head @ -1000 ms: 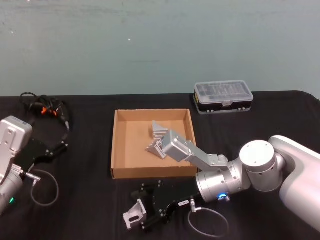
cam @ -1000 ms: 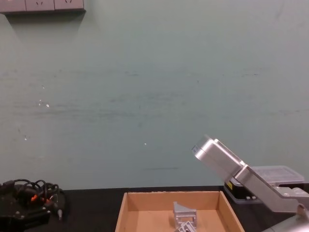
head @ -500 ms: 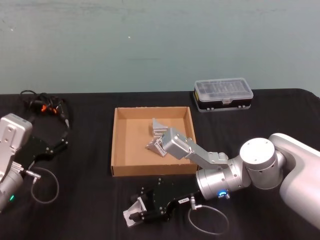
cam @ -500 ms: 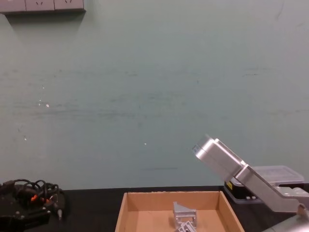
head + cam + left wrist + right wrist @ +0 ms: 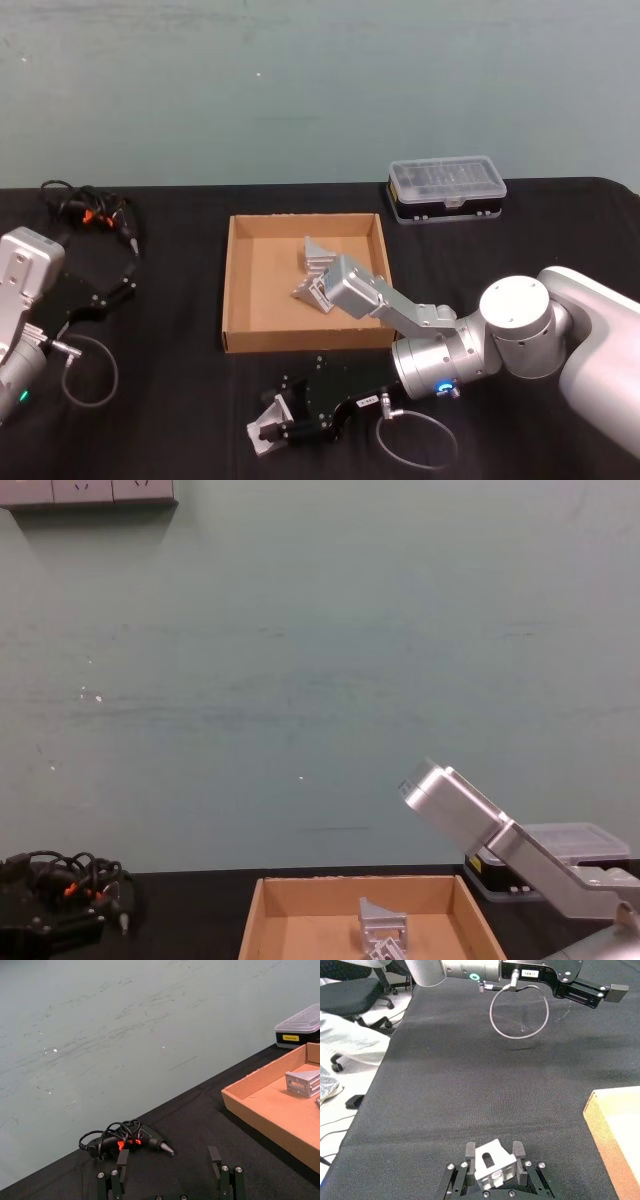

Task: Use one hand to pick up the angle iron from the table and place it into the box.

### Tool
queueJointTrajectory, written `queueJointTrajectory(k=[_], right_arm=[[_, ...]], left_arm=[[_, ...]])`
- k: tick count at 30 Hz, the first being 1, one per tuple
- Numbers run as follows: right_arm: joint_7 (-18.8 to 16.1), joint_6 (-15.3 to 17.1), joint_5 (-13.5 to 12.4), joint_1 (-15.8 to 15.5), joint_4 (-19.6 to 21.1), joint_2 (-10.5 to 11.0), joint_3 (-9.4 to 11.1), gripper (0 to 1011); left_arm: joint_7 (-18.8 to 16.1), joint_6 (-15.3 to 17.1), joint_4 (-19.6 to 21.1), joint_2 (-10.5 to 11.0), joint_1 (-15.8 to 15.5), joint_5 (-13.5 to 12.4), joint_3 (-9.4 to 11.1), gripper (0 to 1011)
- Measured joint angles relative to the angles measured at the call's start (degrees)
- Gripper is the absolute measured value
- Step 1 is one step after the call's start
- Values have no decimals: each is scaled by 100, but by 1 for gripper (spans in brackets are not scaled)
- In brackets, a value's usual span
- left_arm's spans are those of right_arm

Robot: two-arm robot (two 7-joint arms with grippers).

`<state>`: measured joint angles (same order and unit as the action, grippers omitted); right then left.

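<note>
- The right gripper [image 5: 492, 1165] sits low on the worktop [image 5: 170, 400], in front of the box [image 5: 240, 300], fingers pinching the angle iron [image 5: 493, 1162] for lifting.
- The left gripper [image 5: 170, 1180] rests parked at the left, fingers spread, holding nothing.
- Other brackets [image 5: 312, 262] already lie in the box.

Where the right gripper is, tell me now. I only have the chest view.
Observer: The right gripper is low over the table, in front of the box.
Operator: Report its grip.
Observer: In the right wrist view, its fingers press both sides of the angle iron.
Operator: Now the left gripper.
Observer: The left gripper is open, parked at the table's left side near a corded tool.
</note>
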<state>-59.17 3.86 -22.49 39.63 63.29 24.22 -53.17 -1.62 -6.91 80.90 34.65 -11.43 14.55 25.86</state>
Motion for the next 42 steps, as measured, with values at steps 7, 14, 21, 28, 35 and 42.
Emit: queueJointTrajectory(k=[7,14,21,28,35,42], right_arm=[[0,0,0,0,0,0,0,447],[0,0,0,0,0,0,0,447],[-26,-65,-22,-20,33,21,33,447],[-41,-166,-106,-59,215,91,116,447],[22,-188,-260,-105,529,212,267,447],[337,-214,-587,-242,703,300,605,447]], left_arm=[[0,0,0,0,0,0,0,1000],[0,0,0,0,0,0,0,1000],[0,0,0,0,0,0,0,1000],[0,0,0,0,0,0,0,1000],[0,0,0,0,0,0,0,1000],[0,0,0,0,0,0,0,1000]])
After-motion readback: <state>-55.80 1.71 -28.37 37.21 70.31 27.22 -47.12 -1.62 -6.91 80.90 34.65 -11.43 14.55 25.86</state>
